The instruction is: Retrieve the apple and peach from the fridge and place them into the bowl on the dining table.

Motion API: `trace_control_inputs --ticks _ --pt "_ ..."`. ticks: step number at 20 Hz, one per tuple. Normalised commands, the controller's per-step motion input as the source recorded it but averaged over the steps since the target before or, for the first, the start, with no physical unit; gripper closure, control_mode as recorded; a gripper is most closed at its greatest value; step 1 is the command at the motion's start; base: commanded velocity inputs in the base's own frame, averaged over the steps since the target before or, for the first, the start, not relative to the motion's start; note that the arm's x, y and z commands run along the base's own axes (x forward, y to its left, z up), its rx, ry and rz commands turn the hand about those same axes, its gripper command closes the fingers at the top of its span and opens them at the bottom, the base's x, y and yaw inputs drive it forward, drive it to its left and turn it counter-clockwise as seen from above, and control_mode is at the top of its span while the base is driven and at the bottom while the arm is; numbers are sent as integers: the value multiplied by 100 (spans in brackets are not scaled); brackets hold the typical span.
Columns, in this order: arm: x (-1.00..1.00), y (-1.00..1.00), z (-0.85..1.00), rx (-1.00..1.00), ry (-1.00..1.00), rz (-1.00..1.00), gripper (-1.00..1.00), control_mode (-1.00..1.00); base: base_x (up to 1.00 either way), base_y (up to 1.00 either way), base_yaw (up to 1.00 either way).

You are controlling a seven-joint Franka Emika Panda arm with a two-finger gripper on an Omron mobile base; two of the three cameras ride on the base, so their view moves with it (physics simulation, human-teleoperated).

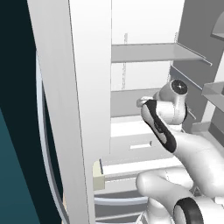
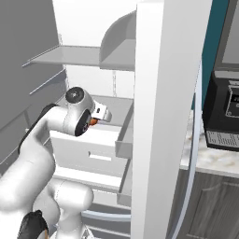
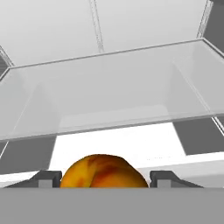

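Dark teal wall (image 1: 15, 131), black microwave (image 2: 224, 112) on veined marble counter (image 2: 212, 161), grey cabinet door (image 2: 210, 210) below

glass shelf (image 3: 109, 100) close ahead, fridge (image 1: 83, 87) door walls flanking

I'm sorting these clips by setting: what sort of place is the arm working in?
Probably a kitchen: the arm reaches into an open white-lined fridge with grey shelves, a round orange peach between its fingers; a marble counter stands beside.

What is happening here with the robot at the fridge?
The robot arm reaches into the open fridge. In the hand view, the peach sits between the two fingertips of the hand, below a shelf of the white interior. The fingertips flank the fruit closely, so it looks gripped. In the right base view, an orange bit shows at the hand.
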Motion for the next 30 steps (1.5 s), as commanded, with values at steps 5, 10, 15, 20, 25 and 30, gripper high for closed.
trace_control_inputs --ticks 5,10,15,20,25,30 --pt "-95 0 48 0 -6 0 100 -100 0 0 0" --pt "-84 0 0 -2 -5 0 100 -100 0 0 0" --pt "-18 0 0 -1 0 0 100 100 -77 0 0" --pt "0 0 0 0 0 0 100 100 -99 0 0" --pt "0 0 0 0 0 0 100 100 -78 0 0" --pt "0 0 0 0 0 0 100 100 -43 15 -5"
